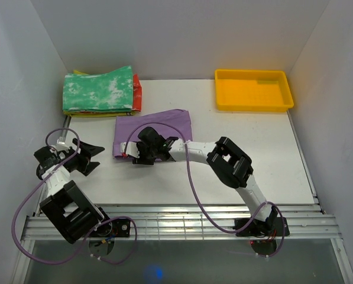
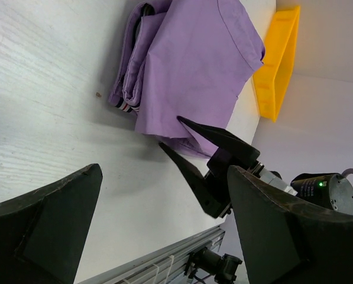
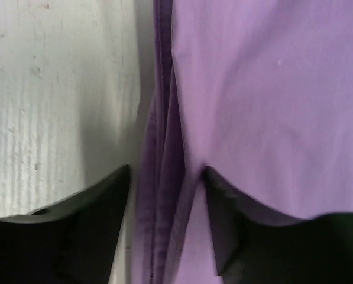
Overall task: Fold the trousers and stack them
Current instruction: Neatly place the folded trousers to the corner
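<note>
**Nearly Time to Stack the Purple Trousers**

Now the trousers lie folded into a small flat pack on the bench, toward its far left corner. They sit just beside a pile of folded clothes. I cannot tell if they touch the pile.

The right pincer is down at the near edge of the trousers. Its two fingers are spread apart. One finger is over the bare bench and the other is over the purple cloth. The thick folded edge runs between them, so it is not pinching anything yet.

The left pincer is spread wide. It hangs over the left side of the bench, apart from the trousers, and holds nothing.

I think the folding part looks done and the stacking part is in hand. For the next move, the right pincer would need to squeeze shut on that folded edge. It should catch all the layers at once. If it grabs only the top layer, the fold may fall open when lifted. After that, the pack has to go up and onto the pile in the far left corner.

Let us count:
- One pair of trousers.
- Two pincers.
- One pile holding three folded things: a green and white one on top, a red one and a yellow one peeking out below.
- One yellow tray in the far right corner.
</note>
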Action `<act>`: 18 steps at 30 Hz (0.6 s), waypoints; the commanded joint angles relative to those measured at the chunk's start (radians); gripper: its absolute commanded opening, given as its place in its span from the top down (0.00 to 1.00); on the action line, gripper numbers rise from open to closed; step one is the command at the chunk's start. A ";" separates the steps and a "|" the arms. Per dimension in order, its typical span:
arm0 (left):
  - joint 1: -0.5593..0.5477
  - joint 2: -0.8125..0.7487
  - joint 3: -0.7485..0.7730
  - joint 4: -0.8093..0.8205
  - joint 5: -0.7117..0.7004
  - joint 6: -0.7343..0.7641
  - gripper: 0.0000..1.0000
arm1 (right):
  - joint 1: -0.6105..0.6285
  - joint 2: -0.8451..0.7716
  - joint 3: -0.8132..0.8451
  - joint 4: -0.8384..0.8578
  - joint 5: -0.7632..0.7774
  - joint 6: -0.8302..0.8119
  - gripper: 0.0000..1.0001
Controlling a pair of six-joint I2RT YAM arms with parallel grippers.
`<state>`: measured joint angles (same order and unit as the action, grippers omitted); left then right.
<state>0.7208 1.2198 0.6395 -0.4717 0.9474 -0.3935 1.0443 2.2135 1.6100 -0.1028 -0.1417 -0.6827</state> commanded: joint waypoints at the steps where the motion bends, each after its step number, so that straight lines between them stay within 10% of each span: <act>1: 0.000 -0.039 -0.038 0.047 0.010 -0.054 0.02 | -0.003 0.026 -0.018 -0.009 0.033 -0.051 0.49; 5: -0.033 -0.040 -0.073 0.061 -0.028 -0.128 0.02 | -0.012 0.080 0.074 -0.020 0.008 -0.017 0.92; 18: -0.342 -0.025 -0.092 0.215 -0.389 -0.416 0.02 | -0.021 0.063 0.162 -0.051 -0.160 0.337 0.92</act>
<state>0.3965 1.2217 0.5499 -0.3756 0.6617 -0.7147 1.0172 2.3047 1.7569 -0.1257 -0.2104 -0.4679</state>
